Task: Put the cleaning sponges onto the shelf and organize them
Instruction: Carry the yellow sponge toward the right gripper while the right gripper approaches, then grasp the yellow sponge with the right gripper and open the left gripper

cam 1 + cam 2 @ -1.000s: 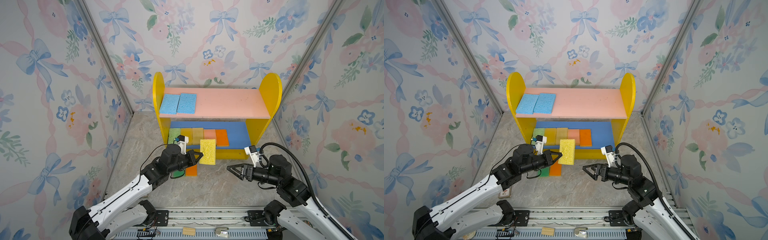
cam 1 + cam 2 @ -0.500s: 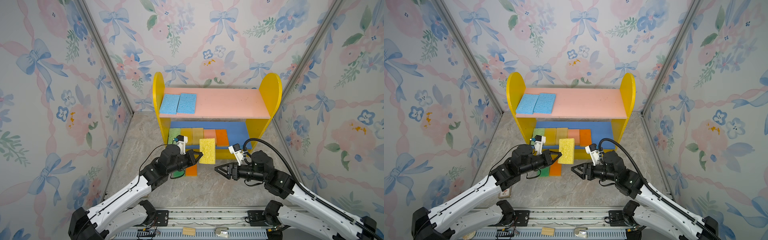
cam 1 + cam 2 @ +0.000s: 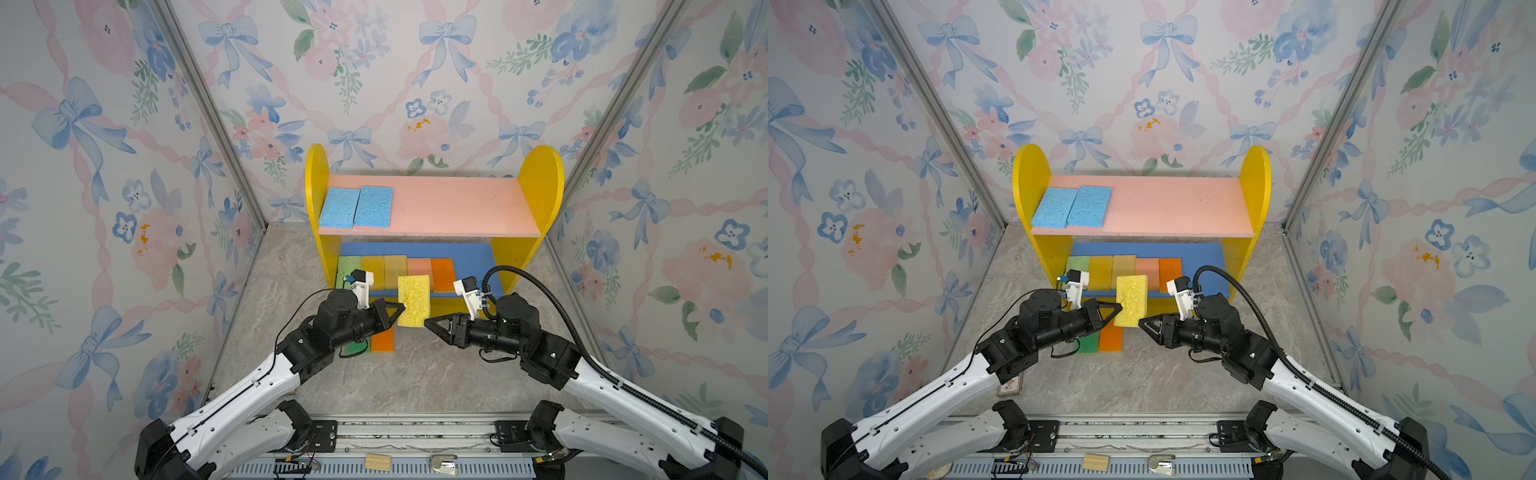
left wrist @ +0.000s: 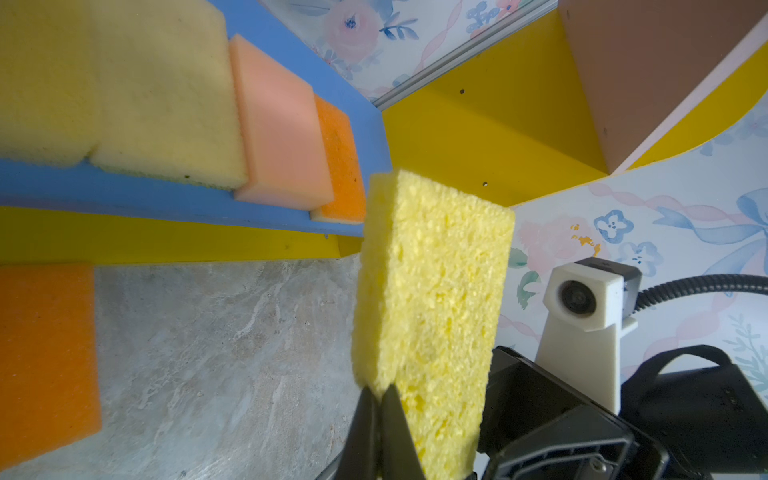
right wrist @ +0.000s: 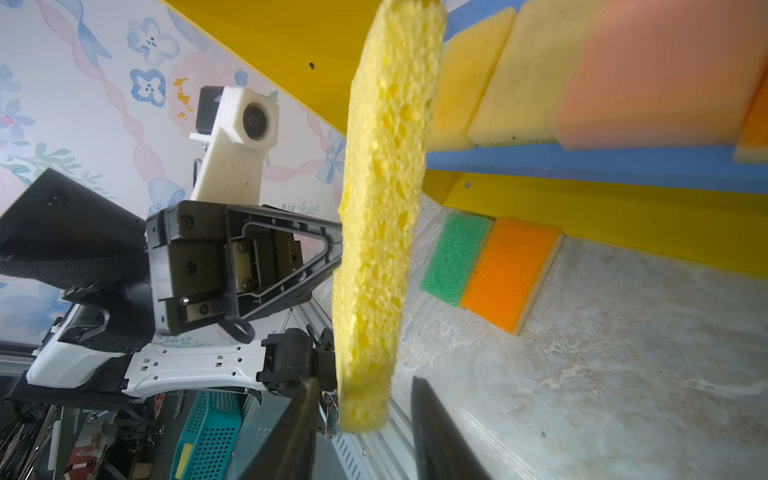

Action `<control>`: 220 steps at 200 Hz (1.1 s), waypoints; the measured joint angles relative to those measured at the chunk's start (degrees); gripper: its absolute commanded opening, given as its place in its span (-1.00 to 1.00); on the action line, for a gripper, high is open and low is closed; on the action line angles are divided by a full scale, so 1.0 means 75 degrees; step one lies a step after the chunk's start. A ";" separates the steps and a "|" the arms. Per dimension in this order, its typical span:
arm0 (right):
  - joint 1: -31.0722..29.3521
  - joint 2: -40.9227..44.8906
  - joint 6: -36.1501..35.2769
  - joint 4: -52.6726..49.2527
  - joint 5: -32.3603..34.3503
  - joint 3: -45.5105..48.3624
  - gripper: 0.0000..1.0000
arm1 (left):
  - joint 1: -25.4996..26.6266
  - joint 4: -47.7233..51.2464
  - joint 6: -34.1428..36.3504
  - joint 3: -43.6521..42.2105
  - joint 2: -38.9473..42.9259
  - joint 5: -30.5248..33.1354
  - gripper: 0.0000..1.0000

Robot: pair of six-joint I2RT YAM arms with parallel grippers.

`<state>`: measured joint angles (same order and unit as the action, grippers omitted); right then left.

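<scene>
The yellow sponge (image 3: pixel 413 300) is held upright in mid-air at the centre of both top views, just in front of the shelf (image 3: pixel 540 187) and its blue board (image 3: pixel 471 259), where a row of five sponges (image 3: pixel 395 270) is already lined up. It's pinched at its left edge by the left gripper (image 3: pixel 400 308), which is clamped tight. Being light, soft and holey, it can be expected to squash under any squeeze and not slip much. The flat faces near the lower right corner look like the spot to be grabbed. That corner is straddled by the right gripper (image 3: pixel 428 322), with gaps seen on both sides in the right wrist view, so nothing's gripped there yet. Compared with a second back, the right arm has been brought in from the right and its jaws narrowed, while the sponge hasn't budged. A green sponge (image 3: pixel 1088 345) and an orange sponge (image 3: pixel 382 343) are left on the floor (image 3: pixel 415 374) below.
</scene>
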<state>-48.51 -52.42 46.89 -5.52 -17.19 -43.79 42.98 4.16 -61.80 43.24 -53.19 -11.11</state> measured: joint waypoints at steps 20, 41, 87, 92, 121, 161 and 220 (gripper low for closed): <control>-0.0073 -0.0157 0.0032 0.0064 0.0015 -0.0044 -0.32 | 0.0017 0.0000 0.0000 0.0000 0.0006 0.0000 -1.00; -0.0163 -0.0321 0.0041 0.0090 0.0026 -0.0111 -0.47 | 0.0017 0.0003 0.0000 0.0000 0.0017 0.0000 -1.00; -0.0291 -0.0425 0.0029 0.0015 0.0201 -0.0312 -0.75 | 0.0023 0.0000 0.0000 -0.0012 0.0044 0.0050 -1.00; -0.0297 -0.0425 0.0032 0.0012 0.0219 -0.0321 -0.78 | 0.0023 -0.0003 0.0000 -0.0015 0.0047 0.0050 -1.00; -0.0312 -0.0367 0.0023 -0.0128 0.0393 -0.0350 -0.83 | 0.0023 -0.0003 0.0009 -0.0023 0.0119 0.0050 0.03; -0.0312 0.0093 -0.0149 -0.0866 0.0825 -0.0472 -0.85 | -0.0073 0.0093 0.0172 -0.0067 0.0656 -0.0032 0.96; -0.0312 0.0740 -0.0705 -0.3442 0.2046 -0.1469 -0.86 | -0.1023 0.0880 0.0956 -0.0326 0.2066 -0.0221 0.96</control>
<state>-50.85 -46.87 41.60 -31.33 -1.85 -54.81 35.31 10.76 -54.63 40.80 -37.69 -12.78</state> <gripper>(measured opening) 0.078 0.979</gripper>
